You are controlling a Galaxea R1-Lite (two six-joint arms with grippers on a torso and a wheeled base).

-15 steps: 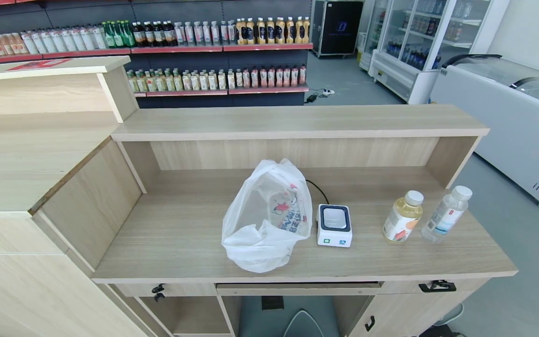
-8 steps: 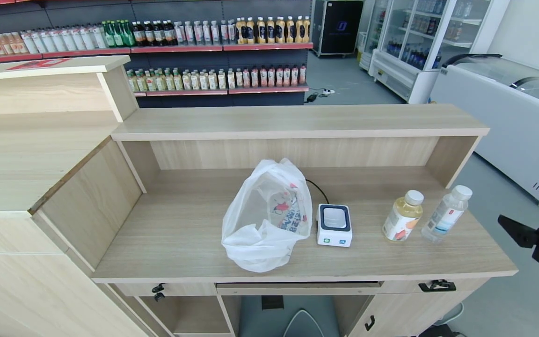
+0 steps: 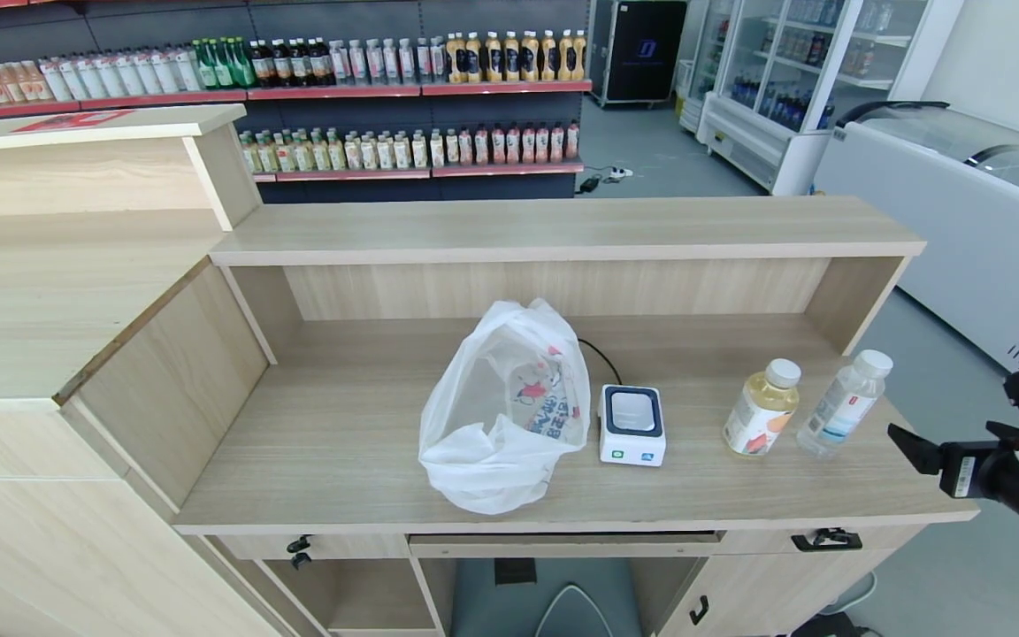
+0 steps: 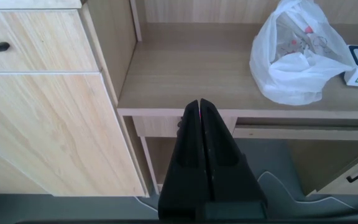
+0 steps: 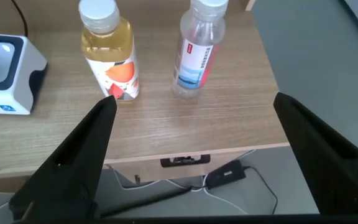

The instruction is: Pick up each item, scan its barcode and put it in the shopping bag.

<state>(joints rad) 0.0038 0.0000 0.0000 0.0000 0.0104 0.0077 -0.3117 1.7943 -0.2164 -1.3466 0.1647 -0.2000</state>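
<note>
Beyond the counter's right end, the right gripper is coming in, jaws wide apart, nearing the yellow bottle and clear bottle standing right of the scanner: a first pick is likely starting; the left gripper is hanging pinched together

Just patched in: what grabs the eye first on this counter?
A white shopping bag slumps in the middle of the counter, with the scanner just to its right. Toward the right end stand a yellow drink bottle and a clear water bottle, upright, side by side. The right pincer hangs open in front of them.
</note>
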